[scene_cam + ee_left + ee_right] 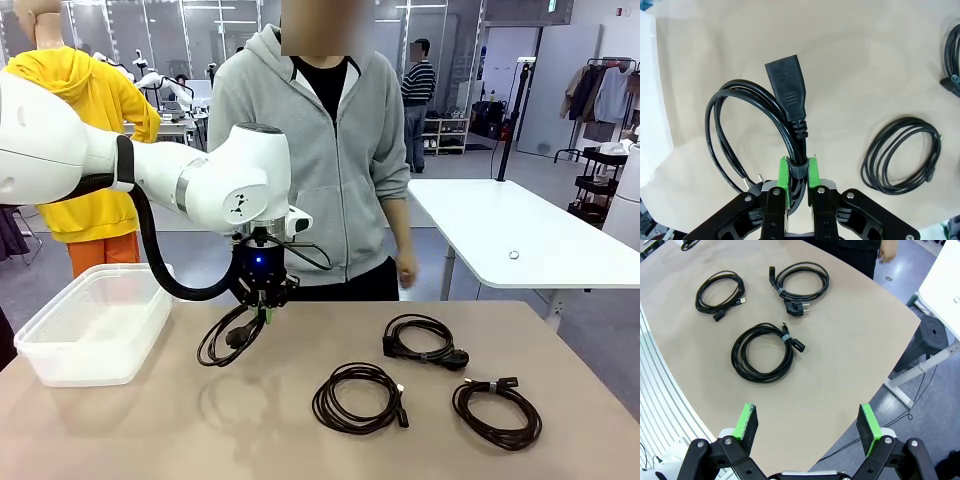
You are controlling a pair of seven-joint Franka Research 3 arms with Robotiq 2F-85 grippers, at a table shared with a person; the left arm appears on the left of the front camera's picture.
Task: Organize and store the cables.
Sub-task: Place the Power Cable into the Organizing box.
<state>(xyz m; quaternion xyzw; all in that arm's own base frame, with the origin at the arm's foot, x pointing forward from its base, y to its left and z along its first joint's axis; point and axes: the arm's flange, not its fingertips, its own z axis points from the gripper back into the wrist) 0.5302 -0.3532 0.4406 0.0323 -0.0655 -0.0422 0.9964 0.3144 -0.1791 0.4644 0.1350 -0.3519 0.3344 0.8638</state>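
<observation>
The left fingers (784,173) clench one coiled cable (789,95) by its strap (799,170), near the bin (62,335) at left; the right fingers (747,423) stand spread, empty.

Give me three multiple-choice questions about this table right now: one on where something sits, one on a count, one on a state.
1. Where does the clear bin sit on the table?
A) robot's left end B) middle C) robot's right end
2. How many loose cables lie on the table?
A) one B) three C) five
3. The left tool is:
A) open, empty B) shut on a cable C) shut on the bin
Answers: 1 A, the front view shows it at picture left; 2 B, three coils lie apart from the tool; 3 B, its green pads clamp the coil.
</observation>
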